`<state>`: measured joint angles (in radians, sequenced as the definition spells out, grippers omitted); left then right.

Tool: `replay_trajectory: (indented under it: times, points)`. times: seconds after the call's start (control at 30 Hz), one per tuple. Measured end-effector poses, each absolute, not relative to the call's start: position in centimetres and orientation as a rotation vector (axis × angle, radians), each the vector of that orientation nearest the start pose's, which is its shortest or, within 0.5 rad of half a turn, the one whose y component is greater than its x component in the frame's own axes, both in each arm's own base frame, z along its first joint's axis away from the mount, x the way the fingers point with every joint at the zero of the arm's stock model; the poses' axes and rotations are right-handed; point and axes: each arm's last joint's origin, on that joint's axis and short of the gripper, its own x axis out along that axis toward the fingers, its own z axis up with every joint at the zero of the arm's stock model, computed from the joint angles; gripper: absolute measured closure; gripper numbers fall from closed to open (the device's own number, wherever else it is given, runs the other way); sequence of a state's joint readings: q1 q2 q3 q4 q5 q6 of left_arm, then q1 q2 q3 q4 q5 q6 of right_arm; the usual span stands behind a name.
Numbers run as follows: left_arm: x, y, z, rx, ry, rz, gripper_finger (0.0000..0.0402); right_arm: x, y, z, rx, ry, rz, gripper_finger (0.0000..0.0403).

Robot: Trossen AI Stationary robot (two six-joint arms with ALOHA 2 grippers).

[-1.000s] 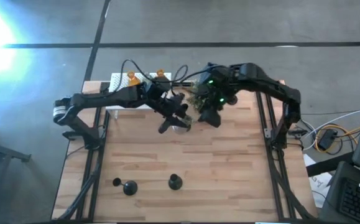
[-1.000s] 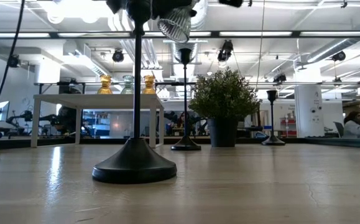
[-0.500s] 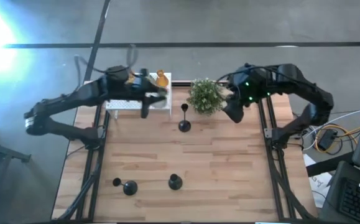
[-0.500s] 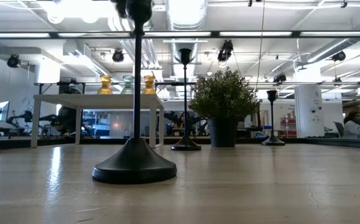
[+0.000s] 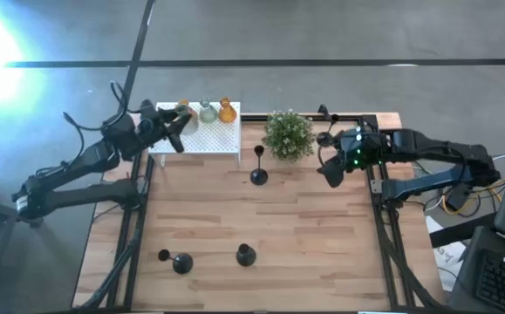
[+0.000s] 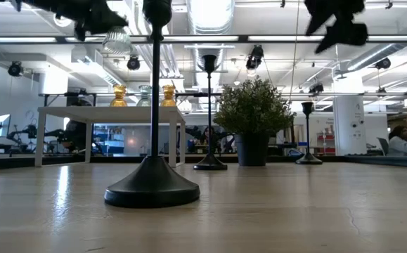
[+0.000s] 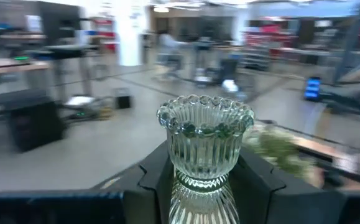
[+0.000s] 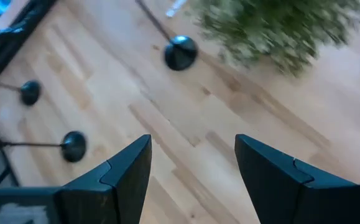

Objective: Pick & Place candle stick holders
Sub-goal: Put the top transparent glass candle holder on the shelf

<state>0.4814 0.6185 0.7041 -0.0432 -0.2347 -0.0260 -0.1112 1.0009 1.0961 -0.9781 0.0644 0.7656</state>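
Note:
My left gripper hangs over the left end of the white perforated box, shut on a clear ribbed glass holder, which also shows in the low view. An amber holder, a clear holder and another amber holder stand on the box. Black stemmed holders stand on their round bases: one by the plant, two near the front edge. My right gripper is open above the table's right side, empty. My left gripper pinches the clear glass holder between its two fingers, at the narrower lower body below the beaded cup. The cup end sticks out past the fingertips. The holder is lifted clear of table and box.
A bushy green potted plant stands at the far middle, just right of the white box. Bare wood lies in the table's middle and right half. Cables and a keyboard lie off the table's right edge.
My left gripper has carried the glass holder from the table's middle toward the far left, up to the box's left end, turning level. My right gripper has drawn back from the plant toward the right edge, staying open. The black holder by the plant stands uncovered.

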Motion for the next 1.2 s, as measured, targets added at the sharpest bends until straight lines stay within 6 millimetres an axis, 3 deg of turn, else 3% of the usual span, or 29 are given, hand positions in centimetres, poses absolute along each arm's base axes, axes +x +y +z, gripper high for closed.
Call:
replay_trajectory:
  times: [0.23, 0.47, 0.83, 1.2]
  points:
    - [11.3, 7.8, 30.5, -0.029, -0.027, 0.969, 0.0276, 15.4, -2.0, 28.6, 0.854, 0.683, -0.548, 0.0187]
    - [10.9, 8.3, 27.5, -0.064, -0.034, 1.038, 0.0276, 14.3, -1.9, 26.3, 0.923, 0.629, -0.554, 0.0198]
    - [8.4, 8.7, 26.2, -0.059, 0.086, 0.955, 0.0276, 14.0, -1.8, 25.3, 0.910, 0.646, -0.554, 0.0200]
    - [5.9, 10.7, 25.9, -0.128, 0.086, 0.819, 0.0276, 14.0, -1.8, 25.3, 0.923, 0.649, -0.550, 0.0199]
